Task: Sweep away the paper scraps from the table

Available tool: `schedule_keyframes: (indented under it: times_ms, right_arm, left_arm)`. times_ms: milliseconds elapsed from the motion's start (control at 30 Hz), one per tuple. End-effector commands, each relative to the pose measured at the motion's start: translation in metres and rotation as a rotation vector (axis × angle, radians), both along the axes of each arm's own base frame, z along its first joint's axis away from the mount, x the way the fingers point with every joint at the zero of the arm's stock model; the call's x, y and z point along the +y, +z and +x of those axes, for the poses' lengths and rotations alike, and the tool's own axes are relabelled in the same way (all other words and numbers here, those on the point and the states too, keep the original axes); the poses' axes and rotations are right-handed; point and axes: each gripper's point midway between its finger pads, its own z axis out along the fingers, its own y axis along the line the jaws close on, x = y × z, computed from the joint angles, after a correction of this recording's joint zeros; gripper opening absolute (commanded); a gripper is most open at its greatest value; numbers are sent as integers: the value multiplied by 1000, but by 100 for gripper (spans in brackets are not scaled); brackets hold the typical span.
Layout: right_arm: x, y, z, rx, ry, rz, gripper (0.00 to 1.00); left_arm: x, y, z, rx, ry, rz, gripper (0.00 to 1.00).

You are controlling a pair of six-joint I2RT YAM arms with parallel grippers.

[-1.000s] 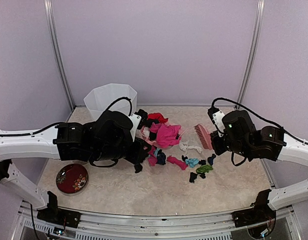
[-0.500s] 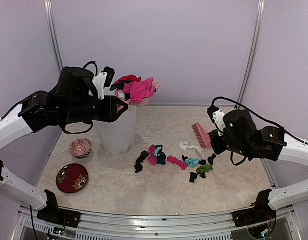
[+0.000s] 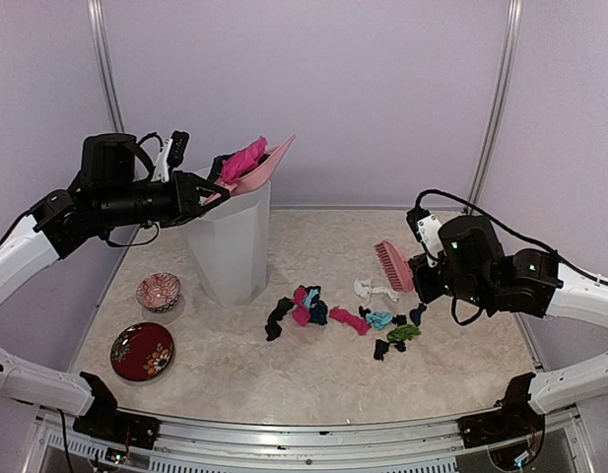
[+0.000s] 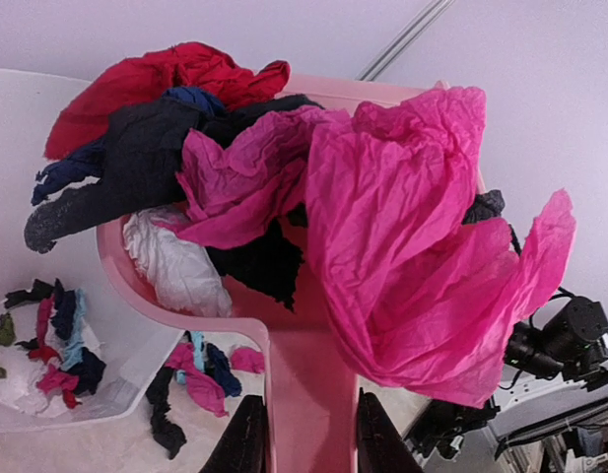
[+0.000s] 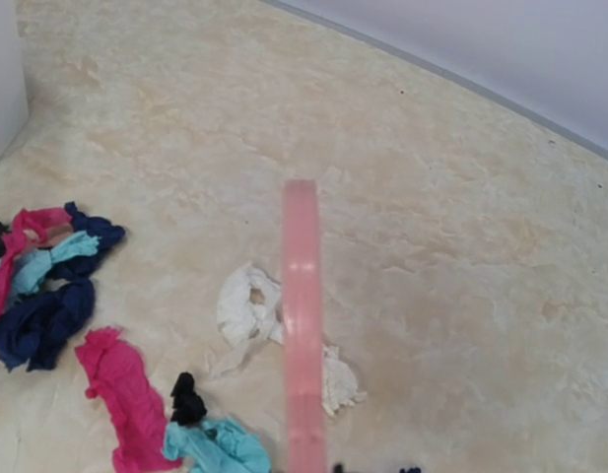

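Note:
My left gripper (image 3: 200,189) is shut on the handle of a pink dustpan (image 3: 267,164), held tilted over the rim of a tall white bin (image 3: 230,246). The left wrist view shows the dustpan (image 4: 304,374) piled with magenta, red, black and white paper scraps (image 4: 402,256), and its handle between my fingers (image 4: 246,443). More scraps lie inside the bin (image 4: 33,345). Loose paper scraps (image 3: 308,305) lie on the table (image 3: 313,384) at centre, with more scraps (image 3: 392,330) to the right. My right gripper (image 3: 420,276) is shut on a pink brush (image 3: 393,266), hovering over white scraps (image 5: 246,310).
A small red patterned bowl (image 3: 159,291) and a red plate (image 3: 142,351) sit at the left of the table, near the bin. Lilac walls close in the back and sides. A metal frame (image 3: 304,429) runs along the near edge.
My left arm lifted the loaded dustpan from the table up to the bin's rim and tipped it. The scraps on it slid toward the bin. The right arm barely moved.

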Motion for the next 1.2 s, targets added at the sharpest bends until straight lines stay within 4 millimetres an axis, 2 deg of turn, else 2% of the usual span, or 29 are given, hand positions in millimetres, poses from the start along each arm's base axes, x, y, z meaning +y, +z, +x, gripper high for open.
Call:
schedule_keyframes:
  times_ms: [0,167,333,567,733,1167]
  right_arm:
    - [0,3,4,-21,-14,15,0]
    - [1,0,4,-15,-12,11,0]
    - [2,0,5,-17,-13,15,0]
    - [6,-2,6,-10,-5,18,0]
    - [4,-6,7,-9,-14,10,0]
    - [5,-8,8,-7,-19,3,0]
  left_arm:
    - [-7,31,-13,18,-137,-238,0]
    - [8,29,-7,102,-141,-405,0]
    - [26,40,-5,153,-143,-599,0]
    - [41,54,7,182,-144,-735,0]
    - [53,49,12,264,-128,-886,0]
    - [56,50,17,290,-135,-965,0]
